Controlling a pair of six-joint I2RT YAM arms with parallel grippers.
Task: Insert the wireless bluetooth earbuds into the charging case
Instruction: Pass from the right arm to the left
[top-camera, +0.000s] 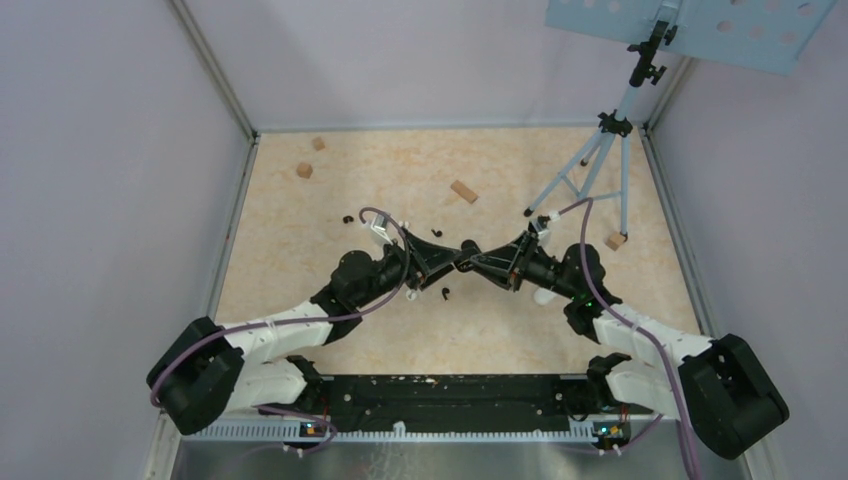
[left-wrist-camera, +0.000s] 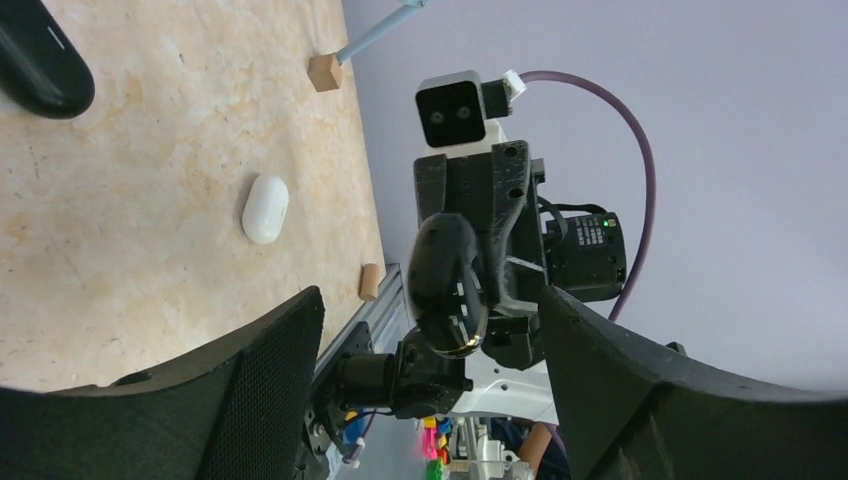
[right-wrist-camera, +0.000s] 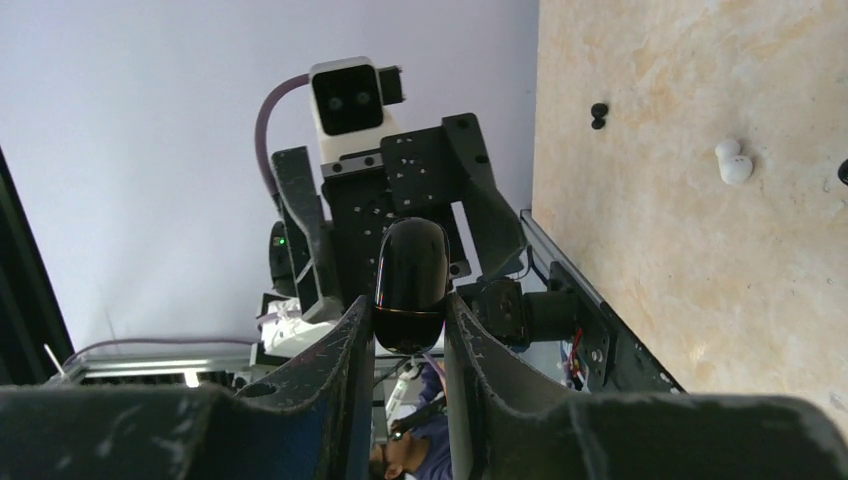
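Above the middle of the table, my right gripper (right-wrist-camera: 408, 308) is shut on a glossy black charging case (right-wrist-camera: 411, 280), which sticks out past its fingertips. My left gripper (left-wrist-camera: 430, 305) faces it with jaws wide open. From the left wrist the case (left-wrist-camera: 447, 285) shows in the gap between the two fingers, touching neither. From above, both grippers meet at the case (top-camera: 466, 254). Black earbuds lie on the table by the arms (top-camera: 347, 218), (top-camera: 435, 235), (top-camera: 443, 293). The right wrist view shows one white earbud (right-wrist-camera: 733, 163) and two black earbuds (right-wrist-camera: 599, 113).
A white case (left-wrist-camera: 265, 208) and another black case (left-wrist-camera: 40, 60) lie on the table. Wooden blocks (top-camera: 304, 170), (top-camera: 463, 191), (top-camera: 615, 241) are scattered about. A tripod (top-camera: 600, 150) stands at the back right. Walls close in the table's left, back and right sides.
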